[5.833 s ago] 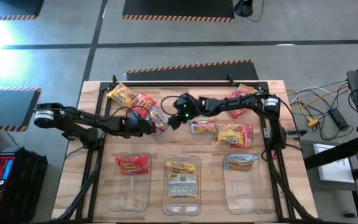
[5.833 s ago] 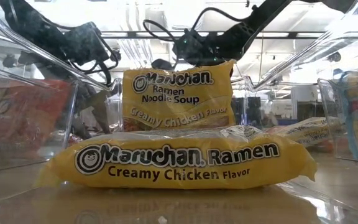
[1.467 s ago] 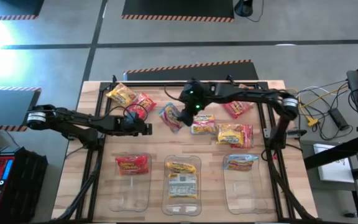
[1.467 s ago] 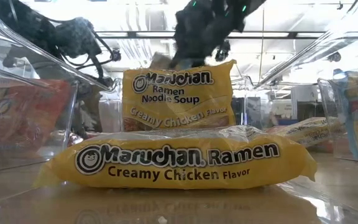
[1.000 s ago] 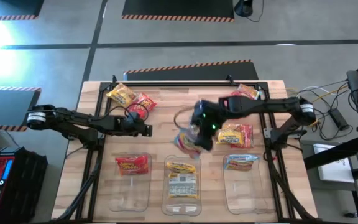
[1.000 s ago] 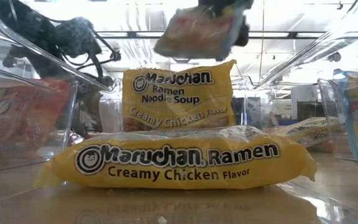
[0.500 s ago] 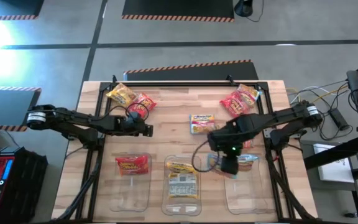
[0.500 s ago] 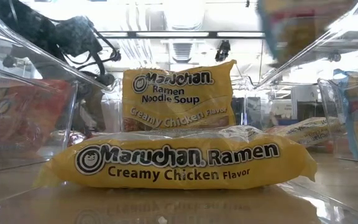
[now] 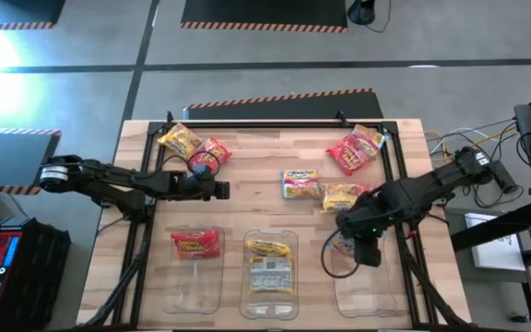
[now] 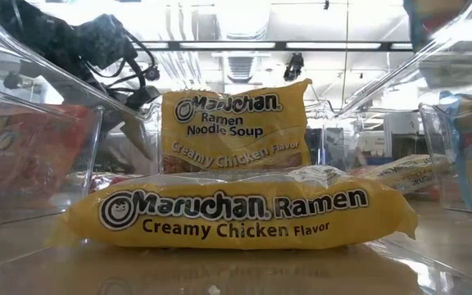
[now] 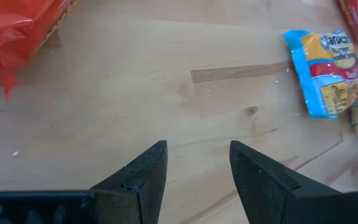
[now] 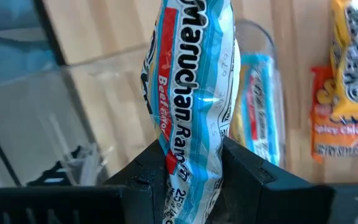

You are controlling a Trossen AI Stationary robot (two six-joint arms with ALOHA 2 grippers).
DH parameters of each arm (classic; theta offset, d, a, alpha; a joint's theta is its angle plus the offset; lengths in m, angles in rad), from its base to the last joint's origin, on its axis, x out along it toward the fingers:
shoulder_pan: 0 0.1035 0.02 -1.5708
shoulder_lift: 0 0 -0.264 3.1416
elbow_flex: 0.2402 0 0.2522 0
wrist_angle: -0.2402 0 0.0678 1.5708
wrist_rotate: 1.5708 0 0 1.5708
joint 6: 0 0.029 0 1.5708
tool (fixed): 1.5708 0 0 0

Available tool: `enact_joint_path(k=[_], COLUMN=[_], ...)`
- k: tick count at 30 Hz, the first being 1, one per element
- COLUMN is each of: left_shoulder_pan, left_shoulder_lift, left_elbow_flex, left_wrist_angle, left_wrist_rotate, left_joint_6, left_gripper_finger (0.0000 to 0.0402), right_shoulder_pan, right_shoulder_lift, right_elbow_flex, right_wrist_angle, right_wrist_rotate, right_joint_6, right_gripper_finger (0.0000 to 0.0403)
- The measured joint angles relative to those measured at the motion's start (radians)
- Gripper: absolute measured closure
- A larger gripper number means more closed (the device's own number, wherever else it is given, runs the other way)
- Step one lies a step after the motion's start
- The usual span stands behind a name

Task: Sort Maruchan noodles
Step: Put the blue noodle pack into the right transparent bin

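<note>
Right gripper [image 9: 369, 251], fingers clamped on a glossy light-blue Beef packet [image 12: 191, 106], hangs over the right bin [image 9: 365, 281], which already holds one blue packet [image 12: 258, 109]. Left gripper [image 11: 194, 168], fingers apart and empty, waits above bare table [image 9: 256, 166]. Sorting is judged partly done: red bin [image 9: 197, 267] and yellow bin [image 9: 272, 277] are stocked; about seven loose packets [image 9: 192, 148] remain.
</note>
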Motion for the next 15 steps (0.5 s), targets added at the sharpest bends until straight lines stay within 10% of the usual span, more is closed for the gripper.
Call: enact_joint_path(k=[15], left_shoulder_pan=[0.0], left_shoulder_lift=[0.0], left_elbow_flex=[0.0], left_wrist_angle=[0.0], left_wrist_rotate=[-0.003], left_joint_6=[-0.026], left_gripper_finger=[0.0243], right_shoulder_pan=[0.041], right_shoulder_lift=[-0.05], right_elbow_flex=[-0.296], right_wrist_angle=[0.182], right_wrist_rotate=[-0.041], right_joint_6=[-0.056], right_gripper_finger=[0.0294])
